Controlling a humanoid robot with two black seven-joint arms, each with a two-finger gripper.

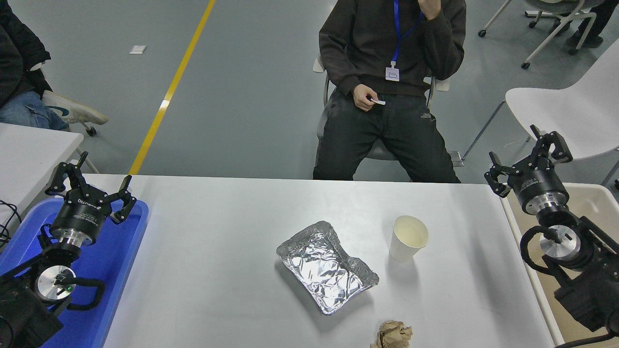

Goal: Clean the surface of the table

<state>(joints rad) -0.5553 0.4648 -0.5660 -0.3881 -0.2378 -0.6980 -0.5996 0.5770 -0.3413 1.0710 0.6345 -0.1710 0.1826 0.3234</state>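
Note:
The white table surface (217,227) fills the middle of the head view. On it lie a crumpled foil tray (326,266) at the centre, an upright white paper cup (407,238) to its right, and a crumpled brown paper ball (392,335) at the front edge. My right gripper (527,153) is open and empty, raised beyond the table's right edge. My left gripper (92,179) is open and empty, parked above the blue tray at the left.
A blue plastic tray (118,261) sits at the table's left end. A beige bin (595,198) stands off the right edge. A person sits at the far side, holding a small white thing. A smaller white table (29,150) is at the left.

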